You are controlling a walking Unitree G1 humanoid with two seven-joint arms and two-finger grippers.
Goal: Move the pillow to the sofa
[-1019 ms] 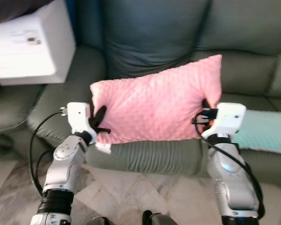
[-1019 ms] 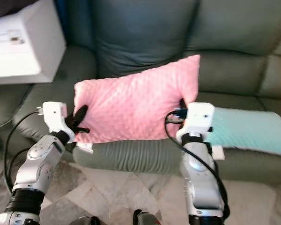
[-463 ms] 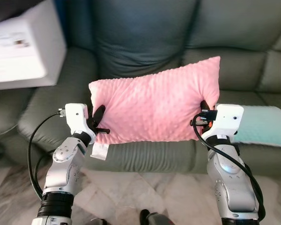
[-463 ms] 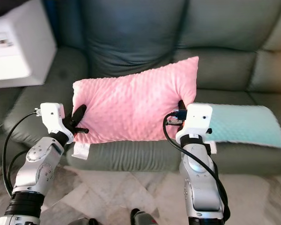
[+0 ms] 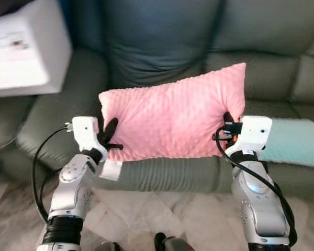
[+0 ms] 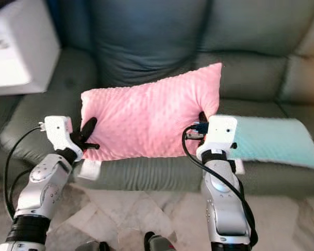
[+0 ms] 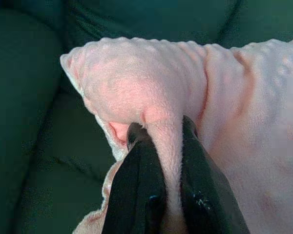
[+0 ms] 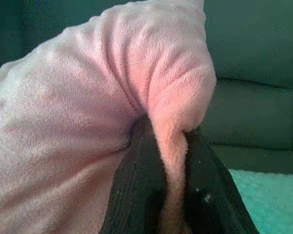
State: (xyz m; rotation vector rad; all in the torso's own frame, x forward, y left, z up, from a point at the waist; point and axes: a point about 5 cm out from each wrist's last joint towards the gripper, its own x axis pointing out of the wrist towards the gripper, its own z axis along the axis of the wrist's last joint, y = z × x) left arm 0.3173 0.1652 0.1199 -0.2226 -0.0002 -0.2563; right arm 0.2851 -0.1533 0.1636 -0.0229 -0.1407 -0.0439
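Holding the pink dimpled plush pillow [image 5: 172, 117] stretched between them, both grippers pinch only thin folds of its cover. The left gripper [image 5: 111, 137] has its two black fingers [image 7: 139, 185] clamped on a pleat of fabric at the pillow's 8 o'clock corner; the right gripper [image 5: 227, 121] squeezes a similar ridge at the 4 o'clock edge, its fingers [image 8: 141, 190] nearly together around it. The pillow hangs in the air in front of the dark grey-green leather sofa [image 5: 162, 47], over its seat front and not yet resting on it.

The likely trouble is slippage: soft plush held by so little cloth could slide out of one grip, leaving the pillow swinging from the other arm or dropping to the marble floor [image 5: 162, 214]. Releasing too early, short of the seat, would do the same. At 3 o'clock lies a mint-green flat cushion [image 5: 295, 146], which a sideways drift could land on.
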